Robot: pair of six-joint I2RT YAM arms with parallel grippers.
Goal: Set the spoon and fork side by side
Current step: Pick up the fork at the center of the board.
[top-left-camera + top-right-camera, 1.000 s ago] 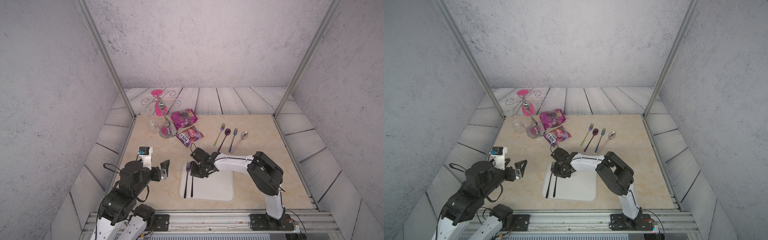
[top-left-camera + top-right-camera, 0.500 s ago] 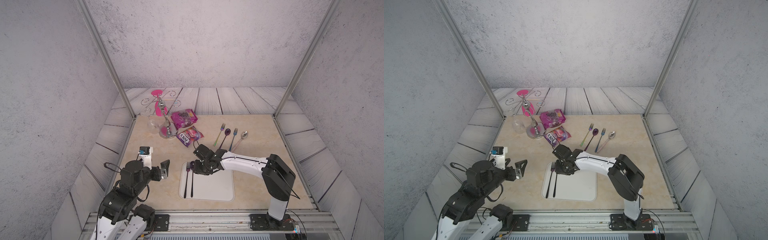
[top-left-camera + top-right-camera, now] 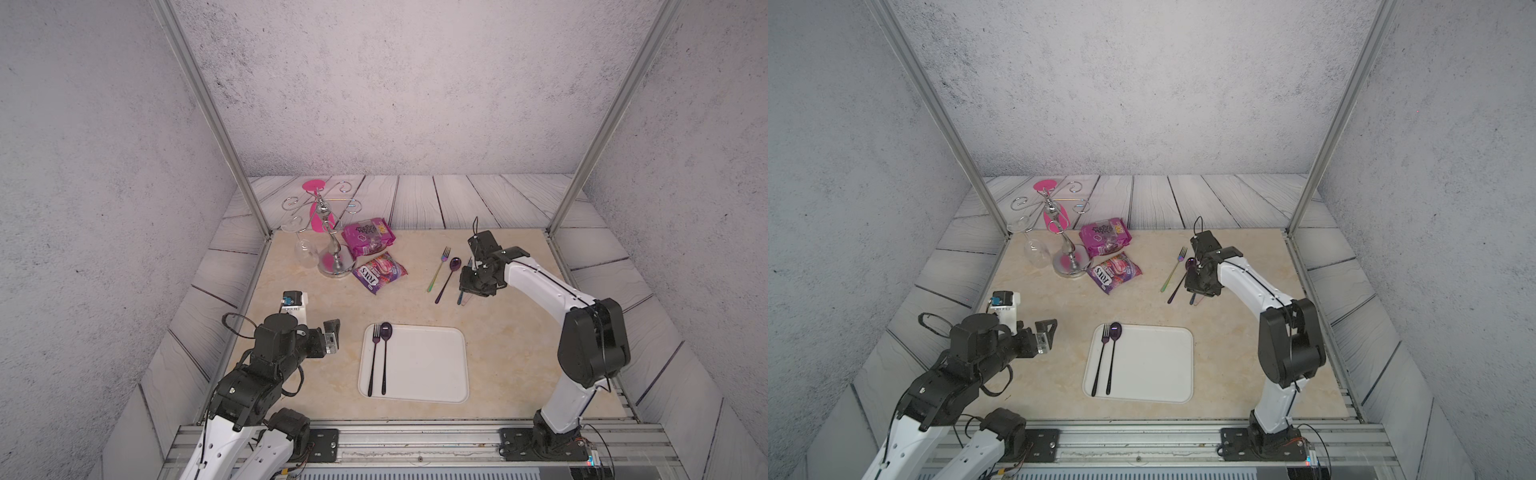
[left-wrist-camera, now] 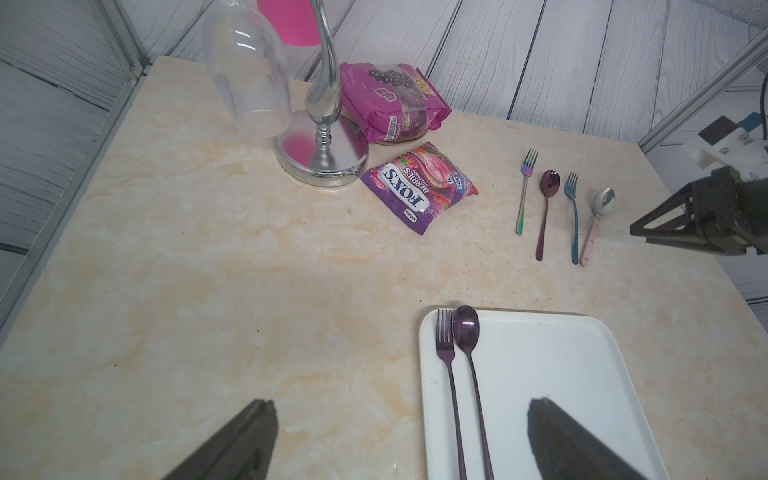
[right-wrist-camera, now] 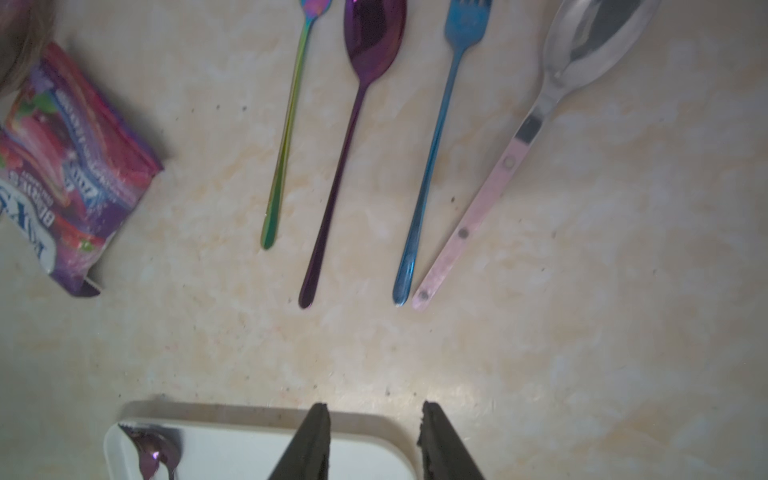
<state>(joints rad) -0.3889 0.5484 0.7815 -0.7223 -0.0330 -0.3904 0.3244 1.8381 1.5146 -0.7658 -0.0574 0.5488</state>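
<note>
White links, black joints, looping cables

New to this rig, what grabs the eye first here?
A dark fork and spoon lying side by side along the left edge of the white tray, near the front. Behind it, the right gripper hovers open near a row of four spare utensils; a silver glass stand fills the far left corner.

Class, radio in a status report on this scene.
Left gripper open, right gripper open, both empty. Fork, spoon side by side on tray. Nothing obstructing.
</note>
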